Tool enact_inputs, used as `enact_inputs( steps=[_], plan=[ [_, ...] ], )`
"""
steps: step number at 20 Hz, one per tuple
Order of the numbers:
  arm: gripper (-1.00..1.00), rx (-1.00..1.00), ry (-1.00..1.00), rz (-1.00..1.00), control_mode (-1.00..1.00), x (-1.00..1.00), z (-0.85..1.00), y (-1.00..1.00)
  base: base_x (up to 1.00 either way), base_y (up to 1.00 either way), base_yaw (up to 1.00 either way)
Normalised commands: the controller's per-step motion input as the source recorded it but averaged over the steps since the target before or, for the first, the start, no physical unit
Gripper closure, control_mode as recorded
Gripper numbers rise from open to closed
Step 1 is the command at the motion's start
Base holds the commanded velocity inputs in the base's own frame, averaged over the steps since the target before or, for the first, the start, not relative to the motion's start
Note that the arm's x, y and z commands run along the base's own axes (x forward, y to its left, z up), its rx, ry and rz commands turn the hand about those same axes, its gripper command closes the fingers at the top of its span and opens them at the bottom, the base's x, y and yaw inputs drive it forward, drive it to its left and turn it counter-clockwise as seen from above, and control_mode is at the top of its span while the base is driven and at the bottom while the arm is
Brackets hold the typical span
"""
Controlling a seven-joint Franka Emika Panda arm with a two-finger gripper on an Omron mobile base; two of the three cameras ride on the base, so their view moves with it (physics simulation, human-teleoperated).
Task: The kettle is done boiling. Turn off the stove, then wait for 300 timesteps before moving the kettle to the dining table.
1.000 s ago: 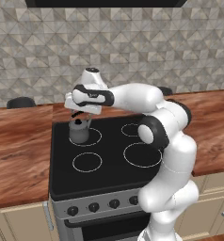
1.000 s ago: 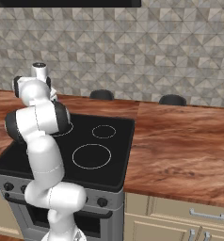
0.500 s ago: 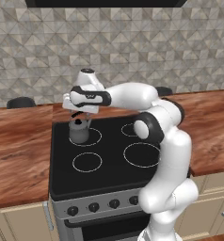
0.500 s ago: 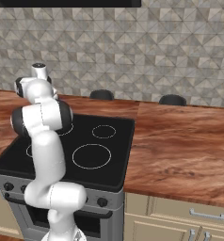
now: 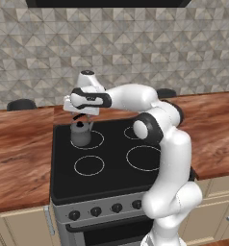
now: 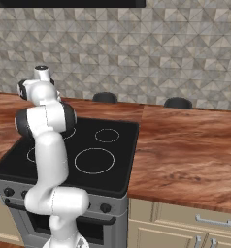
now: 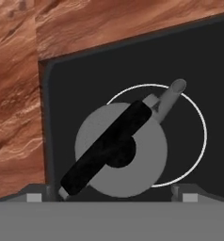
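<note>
Squat grey metal kettle (image 5: 81,134) with its thin black arched handle and short spout sits inside the white ring of the back-left burner on the glossy black glass stove (image 5: 111,166). The gripper (image 5: 79,111) hovers just above it, jaws spread wide, empty. From the hand view, kettle (image 7: 121,149) dead centre below. Reddish wood-grain worktop (image 5: 20,153) flanks the stove.

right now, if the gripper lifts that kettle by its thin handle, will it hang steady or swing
The kettle would probably swing: its arched handle is one narrow bar. Smooth metal likely slips. Squat and wide-based, it seems unlikely to tip when set down.
</note>
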Motion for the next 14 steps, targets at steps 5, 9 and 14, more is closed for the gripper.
enact_inputs(
  steps=[5,9,14],
  plan=[
    [-1.0,0.0,0.03,0.0,-1.0,0.22,-0.1,0.01,0.0,0.0,0.0],
    [-1.0,0.0,0.02,0.0,-1.0,0.18,-0.09,0.02,0.0,0.0,0.0],
    [-1.0,0.0,0.02,0.0,-1.0,0.2,-0.08,0.04,0.0,0.0,0.0]
  ],
)
